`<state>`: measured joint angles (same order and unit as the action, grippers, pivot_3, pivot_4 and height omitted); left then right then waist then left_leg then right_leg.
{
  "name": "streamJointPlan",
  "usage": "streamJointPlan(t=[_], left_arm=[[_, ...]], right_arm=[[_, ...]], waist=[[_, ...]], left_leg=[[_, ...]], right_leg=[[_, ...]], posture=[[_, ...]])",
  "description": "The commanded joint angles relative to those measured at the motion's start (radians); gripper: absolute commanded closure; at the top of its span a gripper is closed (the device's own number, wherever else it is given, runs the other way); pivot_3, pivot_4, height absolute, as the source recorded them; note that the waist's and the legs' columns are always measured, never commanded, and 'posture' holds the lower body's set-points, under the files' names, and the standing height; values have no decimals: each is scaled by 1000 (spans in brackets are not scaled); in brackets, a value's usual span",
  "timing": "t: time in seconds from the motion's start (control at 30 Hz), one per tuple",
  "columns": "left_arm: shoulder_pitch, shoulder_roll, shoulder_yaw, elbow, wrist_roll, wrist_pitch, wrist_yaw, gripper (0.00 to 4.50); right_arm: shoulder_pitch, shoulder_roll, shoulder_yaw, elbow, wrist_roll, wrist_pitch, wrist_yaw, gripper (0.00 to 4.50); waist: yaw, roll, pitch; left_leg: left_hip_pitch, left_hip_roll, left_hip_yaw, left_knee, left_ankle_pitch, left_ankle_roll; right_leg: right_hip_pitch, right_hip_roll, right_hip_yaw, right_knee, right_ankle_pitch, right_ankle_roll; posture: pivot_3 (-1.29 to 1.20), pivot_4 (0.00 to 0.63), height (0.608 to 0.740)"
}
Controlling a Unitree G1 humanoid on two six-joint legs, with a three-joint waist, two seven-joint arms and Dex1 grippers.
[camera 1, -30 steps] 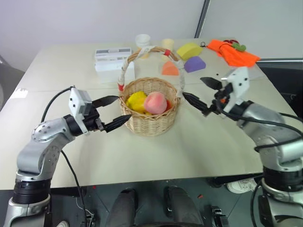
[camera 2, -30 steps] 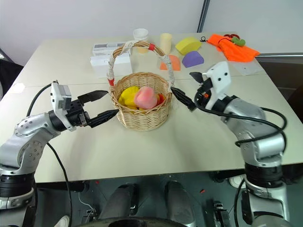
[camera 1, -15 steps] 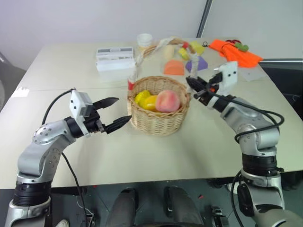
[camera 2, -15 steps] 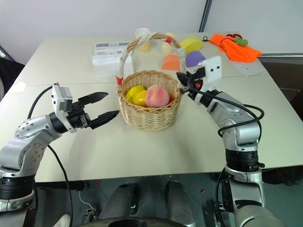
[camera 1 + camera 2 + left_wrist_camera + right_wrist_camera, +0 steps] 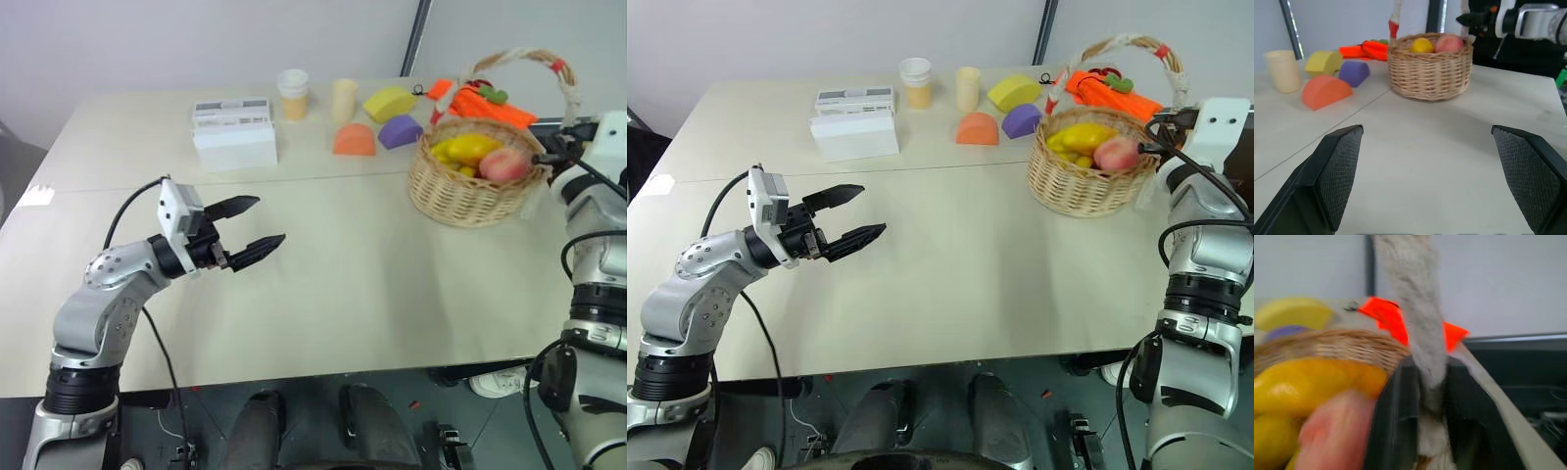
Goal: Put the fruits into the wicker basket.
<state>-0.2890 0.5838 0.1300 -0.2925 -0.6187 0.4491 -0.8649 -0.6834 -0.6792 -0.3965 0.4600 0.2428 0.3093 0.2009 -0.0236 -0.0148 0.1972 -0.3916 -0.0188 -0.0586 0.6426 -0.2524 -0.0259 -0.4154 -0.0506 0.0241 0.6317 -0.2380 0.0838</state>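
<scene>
The wicker basket [image 5: 474, 181] is being moved by the right gripper, far over on the robot's right side, close to the table's right edge. Its tall handle [image 5: 529, 61] stands up over it. Inside lie the fruits: a yellow mango [image 5: 466, 149] and a pink peach [image 5: 505, 164], side by side.

The right gripper [image 5: 1425, 396] is at the basket's right side. Its two black fingers [image 5: 1393, 421] are closed on the bottom of the handle, with the pale wrapped handle squeezed between them.

The left gripper [image 5: 253, 227] hangs over the bare middle of the table, well apart from the basket. Its fingers [image 5: 1339, 169] are spread wide and hold nothing.

Other things stand along the far side of the table. A white box [image 5: 233, 135] is on the left. Next come a paper cup [image 5: 293, 94] and a pale tube-shaped thing [image 5: 344, 100]. Then there are three blocks: a yellow one [image 5: 389, 104], an orange one [image 5: 353, 141] and a purple one [image 5: 402, 131]. The purple block is just beside the basket. A bright orange cloth [image 5: 480, 101] lies behind the basket. Nothing stands between the left gripper and the basket.
</scene>
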Motion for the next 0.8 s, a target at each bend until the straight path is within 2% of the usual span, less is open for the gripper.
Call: streamJointPlan(t=[0.03, 0.1, 0.17, 0.33, 0.47, 0.53, 0.63, 0.8], left_arm=[[-10, 1, 13, -6, 7, -24, 4, 0], [-3, -3, 13, -3, 13, -25, 15, 0], [2, -6, 12, -2, 19, -26, 23, 0], [64, -10, 53, 24, 54, -29, 92, 0], [160, 2, 114, 81, 96, -56, 135, 0], [193, 2, 140, 117, 123, -83, 158, 0], [236, -9, 188, 177, 147, -121, 201, 0], [290, -28, 223, 196, 156, -165, 224, 0]], right_arm=[[-23, -34, -28, -34, 2, -61, 14, 1778], [17, -42, -30, -89, 6, -58, 33, 744], [57, -47, -40, -139, 16, -50, 49, 744], [324, -52, -135, -383, 114, -39, 191, 744], [544, -33, -101, -602, 228, -29, 393, 744], [612, -27, -52, -685, 259, -9, 454, 744], [659, -5, 38, -725, 253, -14, 509, 744], [625, 26, 111, -666, 214, -48, 522, 744]], waist=[[1, 0, 0], [2, 0, 0], [6, 0, 0], [15, 0, 0], [3, 1, 0], [0, 1, 0], [3, 0, 0], [13, 1, 0]], left_leg=[[0, 1, -1, 0, 0, 0], [0, 2, -1, 0, 0, 0], [0, 3, -1, 0, 0, 0], [-1, 5, -2, 0, 0, 1], [1, 7, -1, 1, -1, 1], [3, 10, 0, 1, -1, 1], [4, 13, 0, 1, -1, 1], [2, 14, 1, 3, -1, 1]], right_leg=[[0, 1, 0, 0, 0, 0], [0, 2, 0, 0, 0, 0], [0, 3, 0, 0, 0, 0], [1, 2, 0, -1, 0, 0], [1, 2, 1, -1, 0, 0], [2, 5, 1, -1, -1, -5], [2, 7, 1, -1, -1, -6], [2, 7, -1, -1, 0, -7]], posture=[[0, 150, 740], [0, 150, 740], [0, 150, 740], [0, 150, 740], [0, 150, 740], [0, 150, 740], [0, 150, 740], [0, 150, 740]])
